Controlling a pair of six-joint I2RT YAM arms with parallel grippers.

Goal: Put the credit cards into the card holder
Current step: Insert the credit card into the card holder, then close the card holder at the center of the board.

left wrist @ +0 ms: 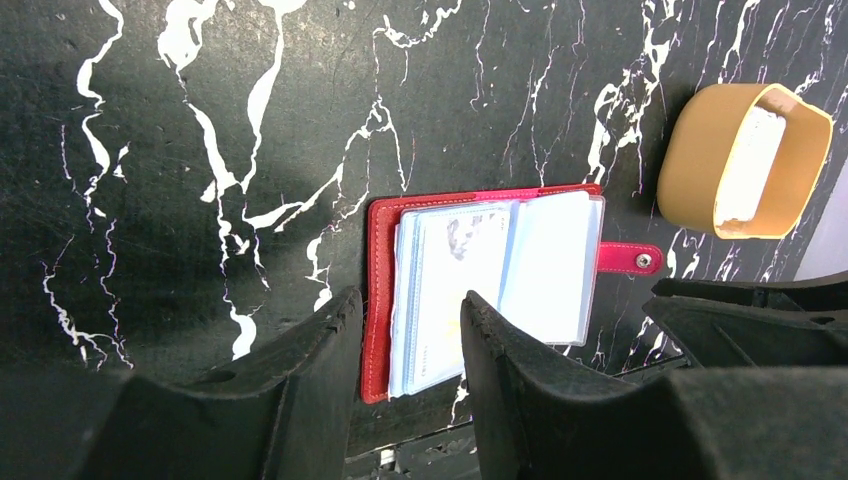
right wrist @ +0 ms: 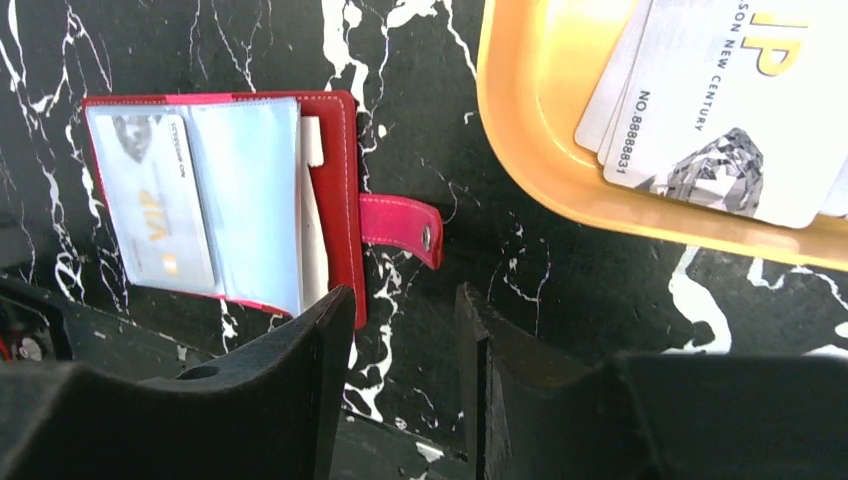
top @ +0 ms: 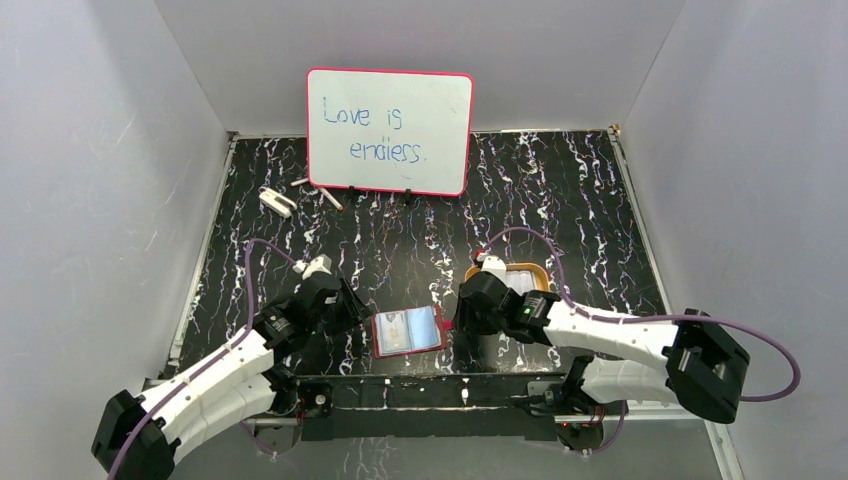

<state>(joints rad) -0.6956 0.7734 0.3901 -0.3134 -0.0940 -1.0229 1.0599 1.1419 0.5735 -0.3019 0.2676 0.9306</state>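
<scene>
The card holder [top: 408, 332] lies open and flat on the table between the two arms, red rim [left wrist: 380, 290] up and snap tab [right wrist: 400, 225] pointing right. One pale VIP card [right wrist: 150, 210] sits in its clear left pocket. Several more credit cards [right wrist: 700, 100] lie in the orange tray [right wrist: 530, 120]. My left gripper [left wrist: 408, 300] is open just above the holder's near left corner, whose red edge shows between the fingers. My right gripper [right wrist: 402, 295] is open over bare table by the holder's near right corner, below the tab, holding nothing.
The orange tray [top: 532, 268] stands just behind my right gripper [top: 458, 318], close to the holder's right side. A pink-framed whiteboard [top: 390, 130] stands at the back, with a small white object [top: 276, 202] and a marker [top: 330, 198] at its left. The table's front edge is right below the holder.
</scene>
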